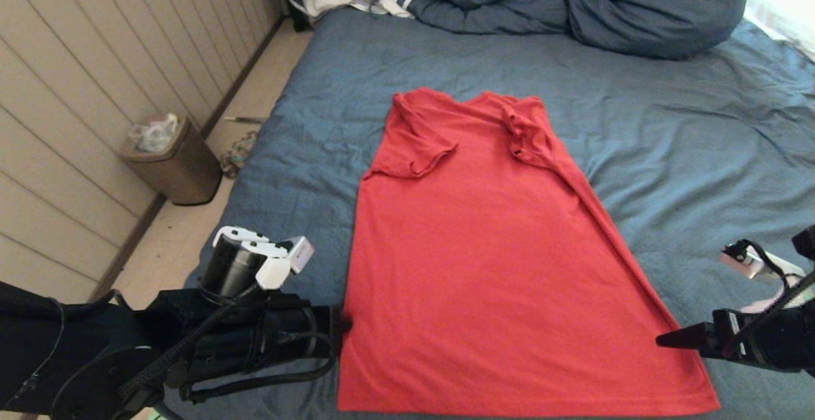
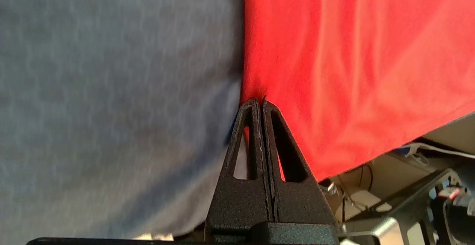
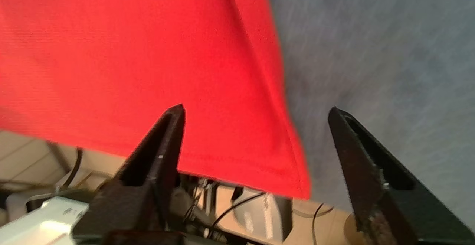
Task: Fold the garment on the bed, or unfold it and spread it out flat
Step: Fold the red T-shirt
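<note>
The garment lies plain side up in the middle of the frame on the bed, its long axis running from the collar in the upper centre down to the hem at the bottom edge, both sleeves folded in over the chest. My left gripper sits at lower left, pointing steeply down, its jaws pressed together right at the shirt's left edge just above the hem; in the left wrist view the tips meet at the cloth's border, pinching it as far as I can judge. My right gripper is at lower right, jaws spread wide and holding nothing, pointing inward at the right edge, with the hem corner between its fingers. Each hand is nearest its own bottom corner, so I judge the next lift hinges on the hem
</note>
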Available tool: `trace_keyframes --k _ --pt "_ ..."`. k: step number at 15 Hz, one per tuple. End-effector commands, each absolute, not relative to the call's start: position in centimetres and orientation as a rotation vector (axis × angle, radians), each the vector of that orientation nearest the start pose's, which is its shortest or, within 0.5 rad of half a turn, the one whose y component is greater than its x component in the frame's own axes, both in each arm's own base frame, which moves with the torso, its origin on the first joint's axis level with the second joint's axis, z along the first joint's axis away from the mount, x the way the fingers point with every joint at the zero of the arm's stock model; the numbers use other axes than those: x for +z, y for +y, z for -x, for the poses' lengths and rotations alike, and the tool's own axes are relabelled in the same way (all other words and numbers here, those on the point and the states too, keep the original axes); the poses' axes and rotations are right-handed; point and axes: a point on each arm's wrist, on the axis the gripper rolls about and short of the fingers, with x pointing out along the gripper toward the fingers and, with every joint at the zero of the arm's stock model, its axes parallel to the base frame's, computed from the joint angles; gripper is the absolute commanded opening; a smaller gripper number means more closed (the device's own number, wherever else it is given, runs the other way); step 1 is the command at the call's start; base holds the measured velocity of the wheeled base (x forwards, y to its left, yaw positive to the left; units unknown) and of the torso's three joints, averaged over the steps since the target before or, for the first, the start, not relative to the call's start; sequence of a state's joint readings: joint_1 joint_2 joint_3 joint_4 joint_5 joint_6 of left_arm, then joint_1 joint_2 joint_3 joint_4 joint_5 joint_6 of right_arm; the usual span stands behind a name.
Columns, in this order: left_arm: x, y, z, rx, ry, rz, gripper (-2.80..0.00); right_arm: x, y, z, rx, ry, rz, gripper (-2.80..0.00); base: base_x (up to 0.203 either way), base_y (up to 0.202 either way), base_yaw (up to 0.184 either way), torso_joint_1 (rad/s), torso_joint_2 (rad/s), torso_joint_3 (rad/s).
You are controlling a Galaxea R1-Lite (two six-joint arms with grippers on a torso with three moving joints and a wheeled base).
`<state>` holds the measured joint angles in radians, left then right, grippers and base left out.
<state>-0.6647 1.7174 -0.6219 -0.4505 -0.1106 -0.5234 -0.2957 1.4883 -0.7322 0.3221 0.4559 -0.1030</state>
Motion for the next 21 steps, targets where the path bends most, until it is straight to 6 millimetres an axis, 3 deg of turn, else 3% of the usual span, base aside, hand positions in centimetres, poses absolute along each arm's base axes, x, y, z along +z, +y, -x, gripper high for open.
trace_keyframes --k 1,2,16,17,18,21 --pt "10.9 -17.3 -21.7 -0.56 0.801 0.307 -2.8 13.9 -4.8 -19.3 0.205 1.019 -0.318 0.0 0.0 0.0 0.0 0.0 0.0 0.0" --pt "10.7 -17.4 -21.8 -0.558 0.8 0.308 -2.8 13.7 -4.7 -19.1 0.21 1.031 -0.322 -2.8 0.0 0.0 0.0 0.0 0.0 0.0" --pt "10.8 -17.5 -21.9 -0.565 0.778 0.33 -2.8 13.3 -4.5 -19.0 0.216 1.004 -0.305 -2.8 0.0 0.0 0.0 0.0 0.0 0.0" --pt "11.0 -17.7 -22.1 -0.572 0.758 0.336 -1.98 13.3 -4.5 -19.0 0.216 1.004 -0.305 -2.8 0.0 0.0 0.0 0.0 0.0 0.0" --pt "11.4 -17.7 -22.2 -0.578 0.742 0.341 0.0 13.3 -4.5 -19.0 0.218 1.006 -0.307 -2.8 0.0 0.0 0.0 0.0 0.0 0.0" --pt "12.6 -17.6 -21.9 -0.595 0.708 0.354 0.0 13.4 -4.4 -19.0 0.246 0.997 -0.319 -2.8 0.0 0.0 0.0 0.0 0.0 0.0"
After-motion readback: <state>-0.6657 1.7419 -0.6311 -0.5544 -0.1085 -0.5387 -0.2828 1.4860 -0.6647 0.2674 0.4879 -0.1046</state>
